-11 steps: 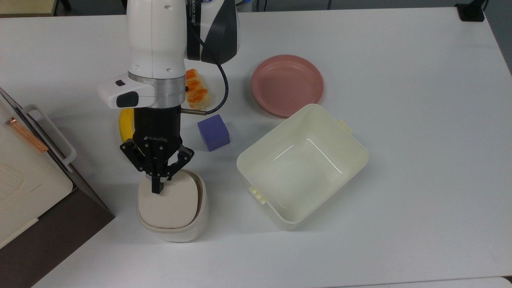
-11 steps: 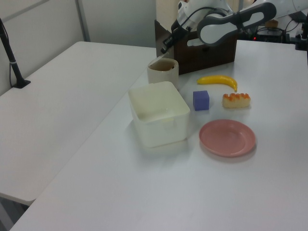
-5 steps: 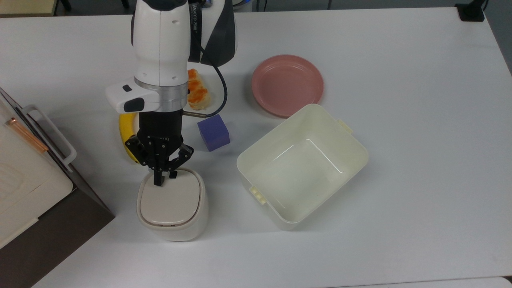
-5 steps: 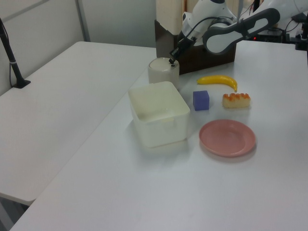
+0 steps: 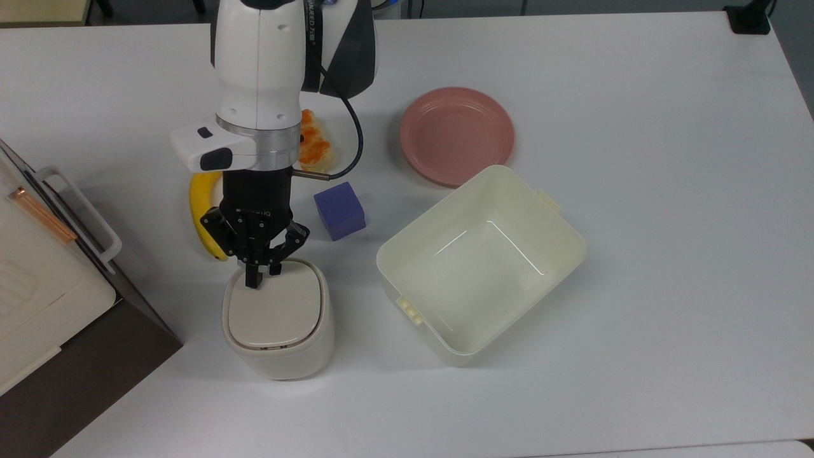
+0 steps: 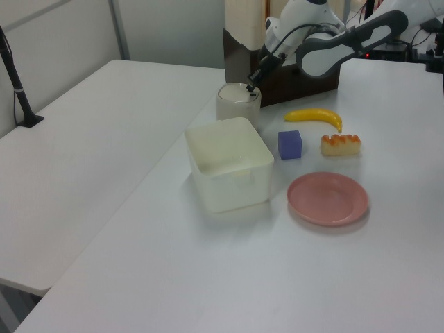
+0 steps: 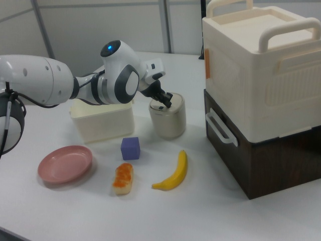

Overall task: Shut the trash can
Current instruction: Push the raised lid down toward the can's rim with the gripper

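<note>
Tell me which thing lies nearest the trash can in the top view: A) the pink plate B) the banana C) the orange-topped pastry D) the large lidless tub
B: the banana curves just beyond the trash can, beside the claw on its lid.

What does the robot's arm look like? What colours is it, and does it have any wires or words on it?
The arm is glossy white and rounded, with dark grey joint covers and a silver ring at the wrist. In the right view a blue light glows on one joint. A white box with black buttons sticks out beside the wrist. A thin black cable loops down its side. The tool is black, with small white lettering and bolted finger links.
</note>
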Motion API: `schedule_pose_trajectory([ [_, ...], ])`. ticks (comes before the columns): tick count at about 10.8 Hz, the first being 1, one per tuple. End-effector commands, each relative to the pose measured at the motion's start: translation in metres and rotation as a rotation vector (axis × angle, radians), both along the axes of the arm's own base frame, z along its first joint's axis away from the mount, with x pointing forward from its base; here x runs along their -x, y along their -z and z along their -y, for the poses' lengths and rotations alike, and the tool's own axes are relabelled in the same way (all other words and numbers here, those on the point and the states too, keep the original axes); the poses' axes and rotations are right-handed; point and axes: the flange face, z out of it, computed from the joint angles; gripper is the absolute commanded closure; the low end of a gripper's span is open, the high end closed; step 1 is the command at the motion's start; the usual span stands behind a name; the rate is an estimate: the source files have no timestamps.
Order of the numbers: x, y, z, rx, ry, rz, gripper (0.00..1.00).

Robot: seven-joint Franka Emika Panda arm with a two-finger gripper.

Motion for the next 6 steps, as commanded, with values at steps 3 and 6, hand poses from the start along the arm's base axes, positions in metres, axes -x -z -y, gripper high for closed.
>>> schedule_pose_trajectory([
  [3, 0.008, -0.03, -0.019, -0.087, 0.098, 0.057, 1.0],
  [6, 0.01, -0.039, -0.019, -0.106, 0.123, 0.074, 1.0],
])
